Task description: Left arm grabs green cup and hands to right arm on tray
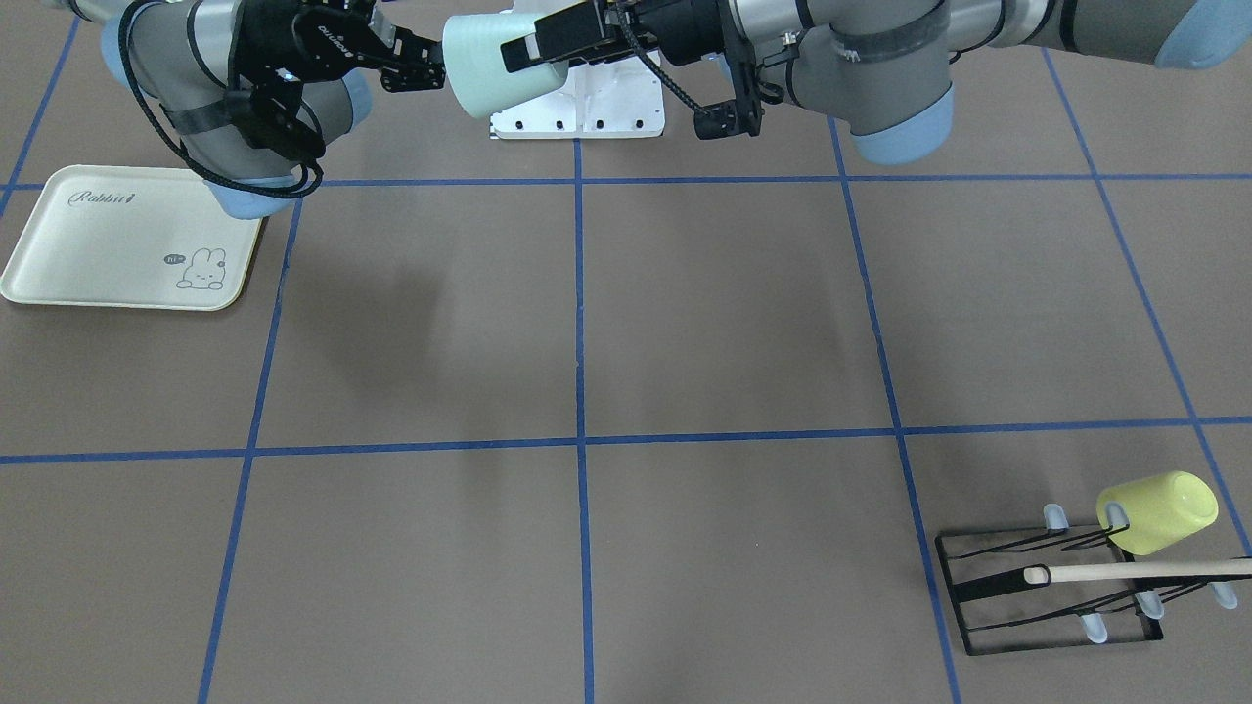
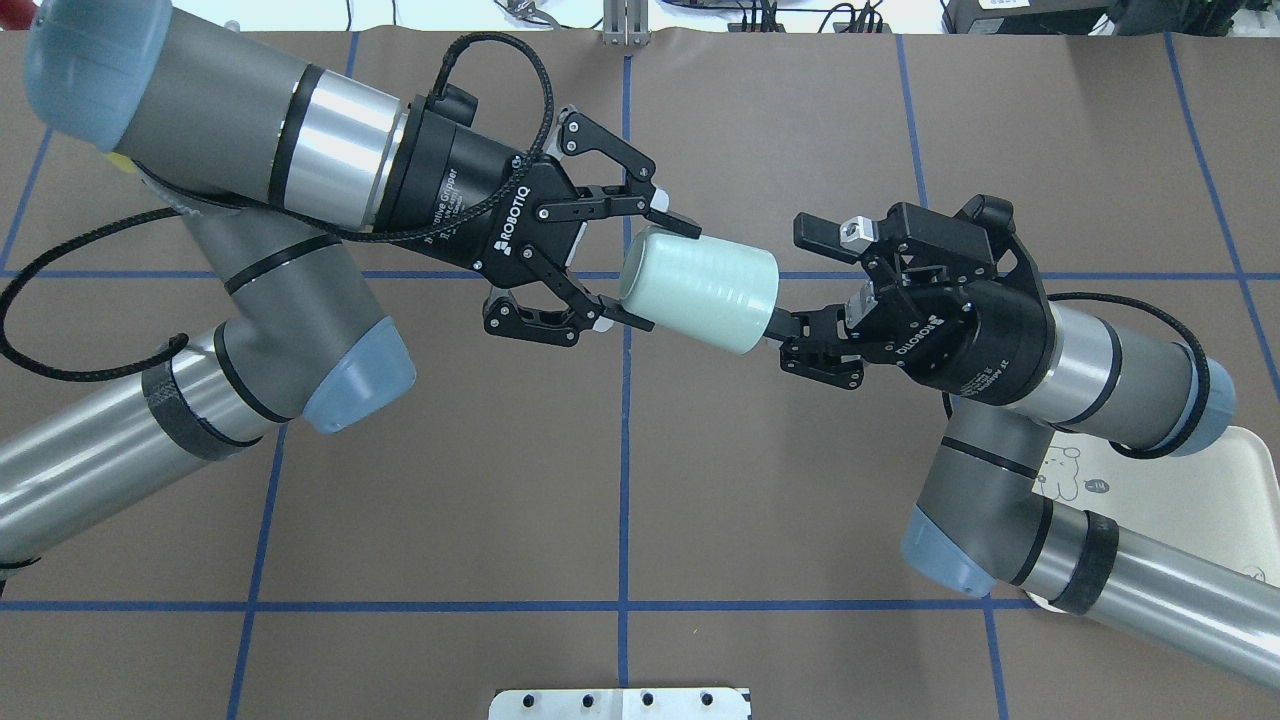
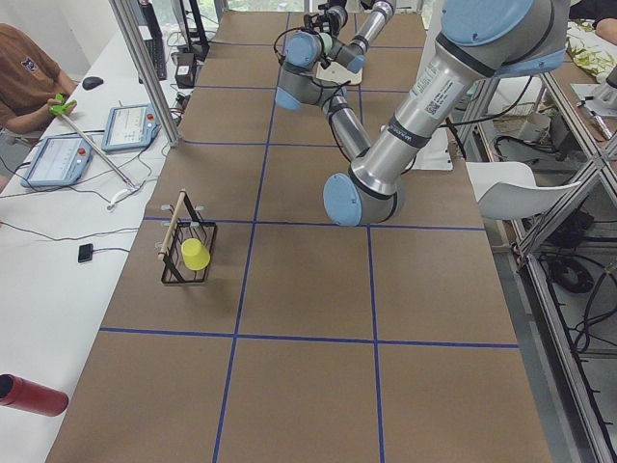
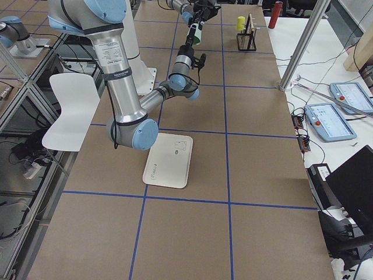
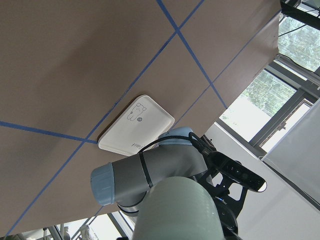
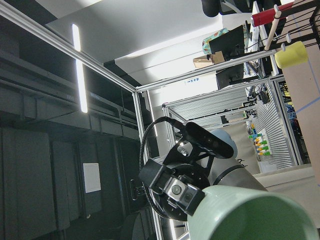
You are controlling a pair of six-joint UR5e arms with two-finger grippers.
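The green cup [image 2: 700, 285] is held sideways in the air over the table's middle, near the robot's base. My left gripper [image 2: 646, 271] is shut on its narrower base end, one finger on each side. In the front view one left finger lies along the cup [image 1: 484, 68]. My right gripper [image 2: 790, 345] is open at the cup's wide mouth end, with its fingertips [image 2: 790, 325] at the rim; I cannot tell whether they touch it. The cup fills the bottom of the left wrist view [image 5: 180, 210] and the right wrist view [image 6: 250, 215]. The cream tray [image 1: 98, 254] lies empty on my right side.
A black wire rack [image 1: 978, 587] stands at the far corner on my left side, with a yellow cup [image 1: 1159, 510] on a prong and a wooden stick [image 1: 1135, 570] across it. A white base plate [image 1: 587, 112] sits below the cup. The right arm's elbow hangs over the tray [image 2: 1200, 490].
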